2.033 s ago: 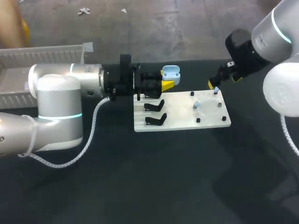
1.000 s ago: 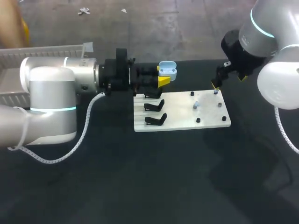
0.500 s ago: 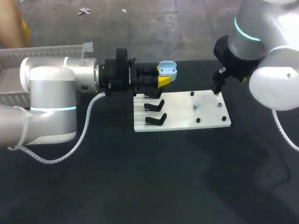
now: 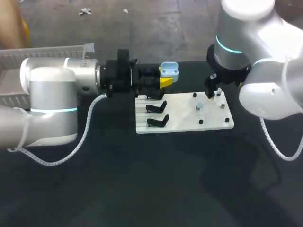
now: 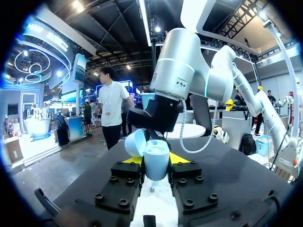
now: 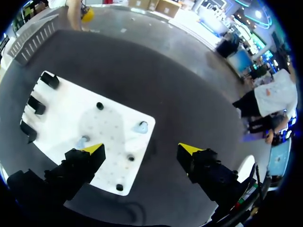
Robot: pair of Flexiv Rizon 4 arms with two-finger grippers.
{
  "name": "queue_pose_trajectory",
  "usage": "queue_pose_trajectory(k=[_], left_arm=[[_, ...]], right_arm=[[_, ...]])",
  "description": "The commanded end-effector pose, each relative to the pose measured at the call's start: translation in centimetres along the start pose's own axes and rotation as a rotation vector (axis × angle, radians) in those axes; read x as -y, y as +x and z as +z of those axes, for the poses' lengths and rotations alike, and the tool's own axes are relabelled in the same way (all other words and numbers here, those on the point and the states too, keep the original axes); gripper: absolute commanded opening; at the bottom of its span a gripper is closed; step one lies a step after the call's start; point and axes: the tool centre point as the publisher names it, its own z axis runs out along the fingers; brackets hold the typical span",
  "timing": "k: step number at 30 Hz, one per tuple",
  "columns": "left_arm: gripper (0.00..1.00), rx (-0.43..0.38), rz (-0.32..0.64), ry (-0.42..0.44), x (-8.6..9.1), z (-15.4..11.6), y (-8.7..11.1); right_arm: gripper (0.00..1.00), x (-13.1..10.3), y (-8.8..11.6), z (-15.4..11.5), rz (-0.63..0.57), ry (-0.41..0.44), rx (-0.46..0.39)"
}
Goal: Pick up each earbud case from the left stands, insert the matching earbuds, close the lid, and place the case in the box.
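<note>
Two arms meet at the white board (image 4: 182, 116); your left gripper (image 4: 165, 81) holds the blue case (image 4: 170, 72) just past its far left corner. Left wrist: it clamps the open-lidded case. Right wrist: your right gripper (image 6: 142, 149) gapes wide over the board's edge, an earbud (image 6: 141, 126) just ahead.

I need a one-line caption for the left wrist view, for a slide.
Left gripper shut on an open light-blue earbud case, the right arm beyond it.

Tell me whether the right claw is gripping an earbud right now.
No, the right claw is open with nothing between its yellow tips; two pale blue earbuds sit on the white board ahead of it.
</note>
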Motion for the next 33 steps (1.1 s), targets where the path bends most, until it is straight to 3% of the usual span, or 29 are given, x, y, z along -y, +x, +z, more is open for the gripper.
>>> queue_pose_trajectory(k=[1,4,7,12,19,22,27,33], left_arm=[[0.0,0.004,0.004,-0.008,0.2,0.0,0.1],[0.0,0.004,0.004,-0.008,0.2,0.0,0.1],[0.0,0.004,0.004,-0.008,0.2,0.0,0.1],[0.0,0.004,0.004,-0.008,0.2,0.0,0.1],[0.0,0.004,0.004,-0.008,0.2,0.0,0.1],[0.0,0.004,0.004,-0.008,0.2,0.0,0.1],[0.0,0.004,0.004,-0.008,0.2,0.0,0.1],[0.0,0.004,0.004,-0.008,0.2,0.0,0.1]], right_arm=[[1.0,0.1,-0.5,1.1,-0.005,-0.002,-0.012],[0.98,0.4,-0.5,1.7,-0.013,-0.004,-0.021],[0.85,0.5,-0.7,2.1,-0.025,-0.004,-0.031],[0.73,0.6,-1.1,2.6,-0.046,-0.003,-0.04],[0.64,0.8,-1.6,3.0,-0.043,0.002,-0.052],[0.54,0.7,-1.8,3.1,-0.041,0.005,-0.059],[0.51,0.7,-2.0,3.1,-0.032,0.008,-0.074],[0.55,0.7,-2.1,3.1,-0.029,0.007,-0.089]])
